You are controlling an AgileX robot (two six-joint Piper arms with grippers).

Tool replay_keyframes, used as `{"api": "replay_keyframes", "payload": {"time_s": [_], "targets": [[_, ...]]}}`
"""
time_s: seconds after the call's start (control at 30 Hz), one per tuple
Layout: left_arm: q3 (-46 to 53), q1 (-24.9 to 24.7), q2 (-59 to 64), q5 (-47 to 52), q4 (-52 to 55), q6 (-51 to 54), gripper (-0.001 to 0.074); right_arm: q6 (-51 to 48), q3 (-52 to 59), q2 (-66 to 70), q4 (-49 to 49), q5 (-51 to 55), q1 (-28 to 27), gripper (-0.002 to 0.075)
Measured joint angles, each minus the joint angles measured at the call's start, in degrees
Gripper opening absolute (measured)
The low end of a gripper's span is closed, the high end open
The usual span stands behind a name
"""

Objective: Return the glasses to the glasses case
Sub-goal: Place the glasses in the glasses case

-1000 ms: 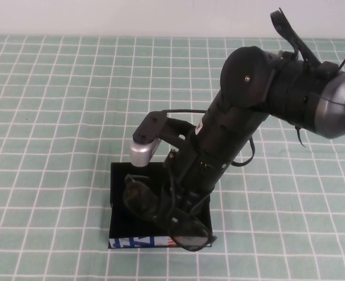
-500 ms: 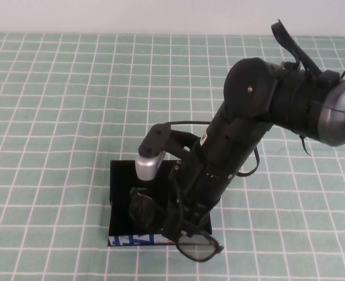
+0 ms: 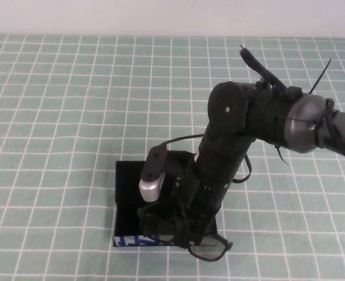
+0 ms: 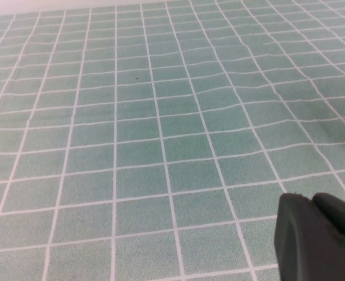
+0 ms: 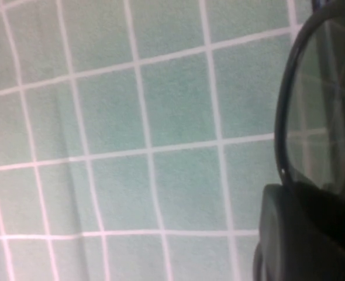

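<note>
— Black is nearly everything here: what is the black-and-silver right arm (image 3: pixel 260 120) doing?

— It comes in from three o'clock of the high view, bends at a bulky elbow, and slopes down toward six o'clock. Its wrist hangs over the black rectangular box-shaped glasses case (image 3: pixel 128 202), which lies open on the green tablecloth with a white grid (image 3: pixel 61 117).

— And the right gripper (image 3: pixel 187 234)?

— It sits low over the case's six o'clock end, pinching the black thick-framed glasses with dark lenses (image 3: pixel 209 248). One lens pokes out past the case's corner at about five o'clock, over the cloth. In the right wrist view that lens (image 5: pixel 324 117) curves beside a dark fingertip (image 5: pixel 301 234), with grid cloth behind it.

— Are the glasses inside the case?

— Partly above it at most; the arm hides how the rest of the frame lies, so I cannot tell whether any of it touches the lining.

— What else shows on the case?

— A white strip with blue print (image 3: pixel 131 240) along its six o'clock edge, and a silver-tipped wrist camera (image 3: pixel 152 182) above its interior.

— The left gripper (image 4: pixel 318 237)?

— Only a dark rounded part of it shows in its own wrist view, above bare cloth. Its fingers are together, holding nothing.
</note>
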Motion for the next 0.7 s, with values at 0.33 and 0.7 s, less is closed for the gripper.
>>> {"api": "replay_keyframes", "payload": {"time_s": [0.33, 0.7], "targets": [[0.00, 0.00, 0.00, 0.00, 0.00, 0.00, -0.0004, -0.11, -9.81, 0.11, -4.49, 0.00, 0.00, 0.0073], [0.00, 0.00, 0.00, 0.00, 0.00, 0.00, -0.0004, 1.03, -12.16, 3.69, -2.38, 0.11, 0.00, 0.0072]]}}
